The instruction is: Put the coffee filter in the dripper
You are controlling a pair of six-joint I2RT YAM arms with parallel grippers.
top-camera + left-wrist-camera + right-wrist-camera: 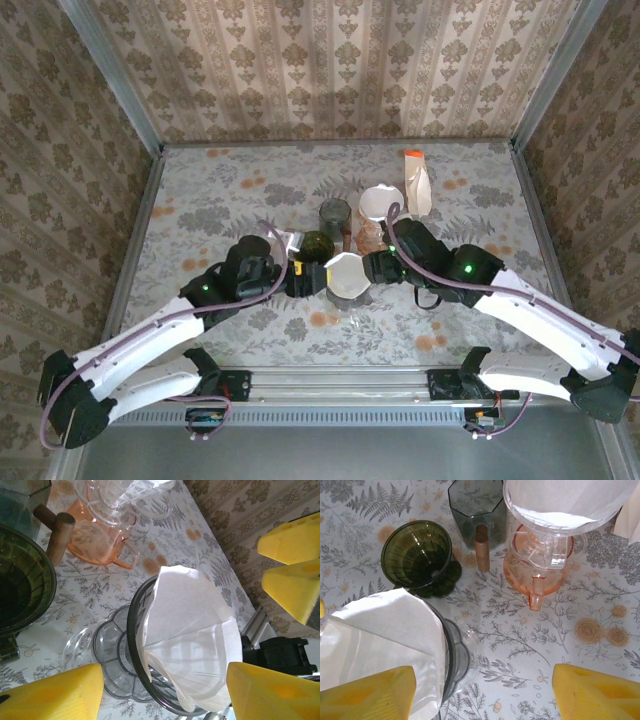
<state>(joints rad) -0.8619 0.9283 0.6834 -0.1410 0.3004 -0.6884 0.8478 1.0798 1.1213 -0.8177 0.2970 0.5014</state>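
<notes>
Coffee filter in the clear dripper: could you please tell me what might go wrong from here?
The coffee filter sits lopsided, rising above the rim of the dripper, so it could spring out. The left gripper brackets it closely; pulling away might snag the paper. The green glass dripper stands close and could be knocked.

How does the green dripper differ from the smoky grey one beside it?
The grey dripper holds a white paper filter; the green dripper is empty. The grey dripper is pale and see-through, the green dripper dark. Both stand upright.
</notes>
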